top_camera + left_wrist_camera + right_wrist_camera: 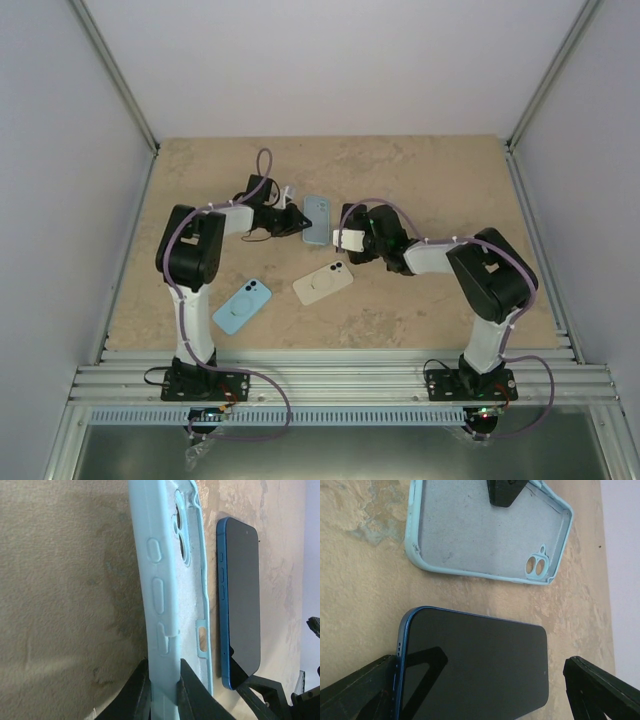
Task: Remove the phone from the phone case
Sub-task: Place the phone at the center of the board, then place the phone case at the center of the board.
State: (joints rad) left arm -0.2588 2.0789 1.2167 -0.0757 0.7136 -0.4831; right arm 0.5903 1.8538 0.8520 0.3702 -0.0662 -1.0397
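While the left gripper [163, 694] is pressed together on one side wall of the light blue phone case [170, 580], pinching that thin rim between its two dark fingers, the case sits open side up on the tan, stone-patterned table [450, 190] with its grey lining and twin camera cutouts showing. Whether it lies quite flat or is tipped a little by the grip cannot be told. The blue phone [475, 665] is out of it and lies flat on the table just beside the case, dark screen up. Its long edge runs roughly parallel to the case's, with a narrow strip of bare table between the two, so they do not touch. The right gripper [481, 658] is spread wide over the phone, its fingers set apart along the phone's length. One finger overlaps the phone's corner in the wrist view, and contact there cannot be judged, while the other stands clear of the phone's far end, so nothing is gripped. From above, case and grippers meet near the middle of the table, with the phone largely hidden under the right gripper. Nearer the arm bases lie two other handsets, well apart from the pair: a cream phone [322, 282], back up with a round ring mark, and a light blue phone [242, 305] to its left.
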